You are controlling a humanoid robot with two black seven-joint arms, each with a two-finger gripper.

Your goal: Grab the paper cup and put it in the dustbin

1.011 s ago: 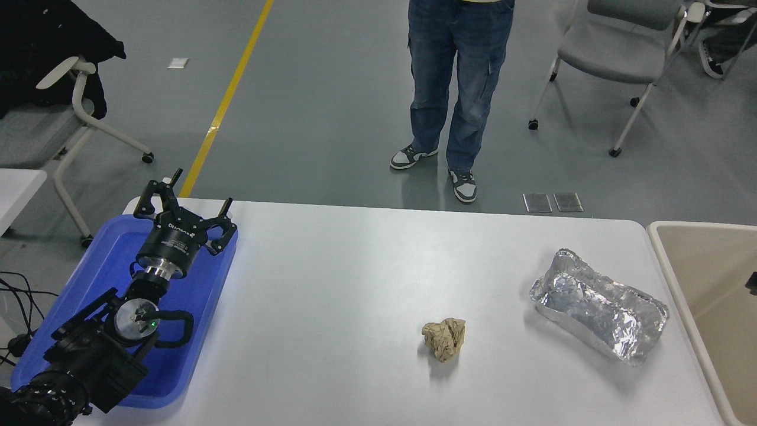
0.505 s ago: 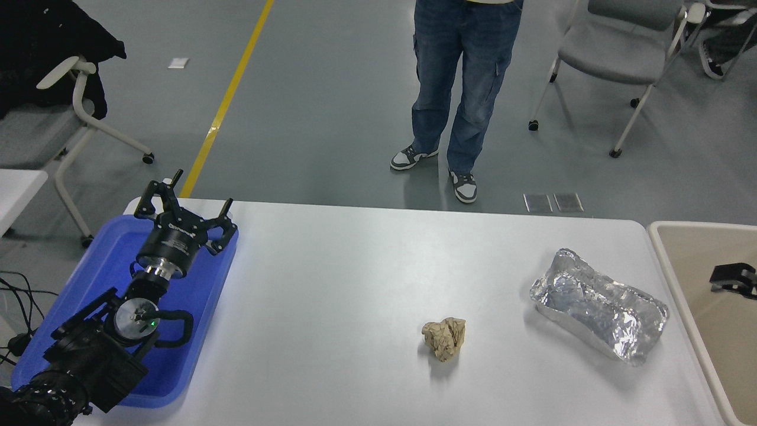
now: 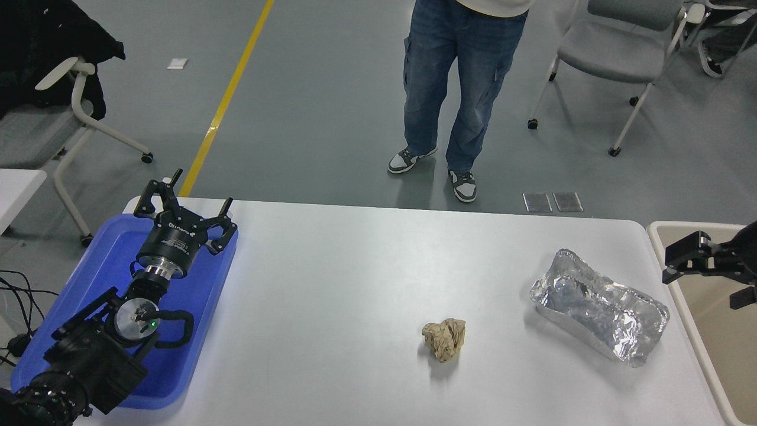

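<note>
Since a moment ago the right claw (image 3: 689, 260) has pushed further in from the right edge and now hangs over the dustbin (image 3: 662, 248), at its left rim; its fingers look spread, with nothing between them, though part of it is cut off by the edge of the view. No paper cup shows anywhere on the surface (image 3: 366, 296) or in either claw, so its place and which way it points cannot be told. What shows of the dustbin's beige inside, below the right claw, is bare.

Under the left claw (image 3: 184, 212), parked at the lower left with fingers splayed and holding nothing, lies the blue tray (image 3: 195, 331), holding only the arm's shadow. Just left of the right claw sits the crinkled silver foil container (image 3: 600, 305), nothing visible inside. Further left and nearer the camera rests a crumpled brown paper ball (image 3: 445, 338). A person (image 3: 455, 89) in jeans stands beyond the far edge.
</note>
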